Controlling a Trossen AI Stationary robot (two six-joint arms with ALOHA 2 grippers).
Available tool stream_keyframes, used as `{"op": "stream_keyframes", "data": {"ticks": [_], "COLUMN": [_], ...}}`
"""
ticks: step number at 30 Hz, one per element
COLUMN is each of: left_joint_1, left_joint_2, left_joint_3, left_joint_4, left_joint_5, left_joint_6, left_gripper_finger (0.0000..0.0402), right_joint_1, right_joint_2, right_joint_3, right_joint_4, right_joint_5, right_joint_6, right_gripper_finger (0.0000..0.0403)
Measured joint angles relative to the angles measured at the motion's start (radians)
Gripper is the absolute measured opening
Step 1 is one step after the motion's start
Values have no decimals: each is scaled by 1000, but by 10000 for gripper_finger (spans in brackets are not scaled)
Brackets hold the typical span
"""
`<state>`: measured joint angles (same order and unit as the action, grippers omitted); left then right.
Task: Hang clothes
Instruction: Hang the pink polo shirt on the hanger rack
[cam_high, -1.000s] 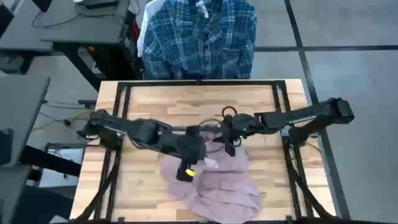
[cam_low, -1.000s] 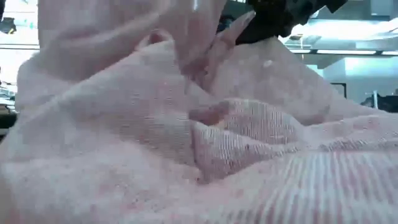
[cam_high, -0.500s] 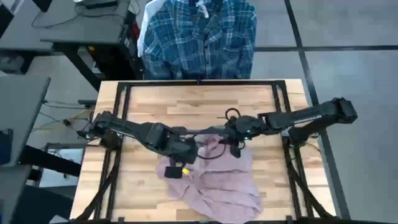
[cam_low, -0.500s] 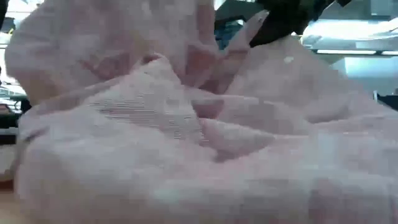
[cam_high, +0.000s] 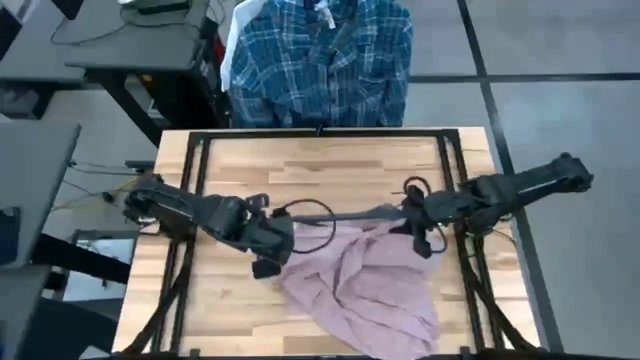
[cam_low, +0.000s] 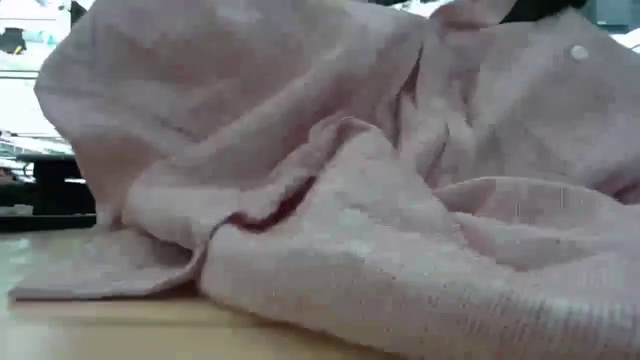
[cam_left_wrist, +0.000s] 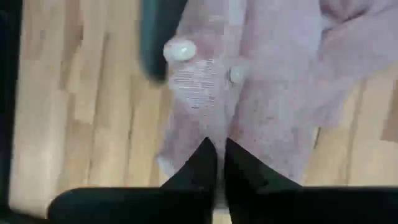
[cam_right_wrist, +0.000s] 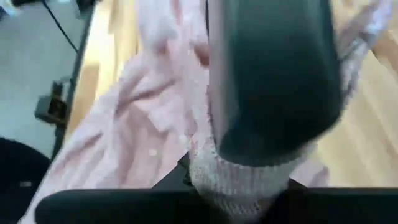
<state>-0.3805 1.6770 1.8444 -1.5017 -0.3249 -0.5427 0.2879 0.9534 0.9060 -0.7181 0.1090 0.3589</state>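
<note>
Both my grippers (cam_high: 272, 262) (cam_high: 418, 222) pinch the pink shirt (cam_high: 365, 285), jaws narrow; stretched between them over the table (cam_high: 300, 165), fabric may slip from one thin grip

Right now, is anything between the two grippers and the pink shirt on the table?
Nothing visible. The left gripper is shut on the pink shirt at its edge, and the right gripper is shut on it at the other upper corner. A thin dark hanger lies between the grippers at the shirt's top edge.

Even, soft overhead light with faint shadows; the low and both wrist views are blurred, close cloth unfocused.
</note>
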Motion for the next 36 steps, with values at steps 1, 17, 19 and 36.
{"op": "stream_keyframes", "data": {"ticks": [1, 17, 19, 36], "left_joint_1": [2, 124, 142, 49], "left_joint_2": [-9, -16, -15, -17], "left_joint_3": [-20, -47, -2, 286], "left_joint_4": [19, 47, 102, 403], "left_joint_5": [0, -200, -232, -243], "left_joint_6": [0, 227, 266, 471], "left_gripper_finger": [0, 0, 0, 0], "right_joint_1": [7, 49, 49, -133], "right_joint_2": [3, 102, 162, 527], "right_joint_3": [0, 0, 0, 1], "right_joint_4": [-1, 120, 135, 476], "right_joint_5": [-20, -304, -315, 34], "right_joint_6": [0, 70, 59, 42], "right_gripper_finger": [20, 21, 21, 19]}}
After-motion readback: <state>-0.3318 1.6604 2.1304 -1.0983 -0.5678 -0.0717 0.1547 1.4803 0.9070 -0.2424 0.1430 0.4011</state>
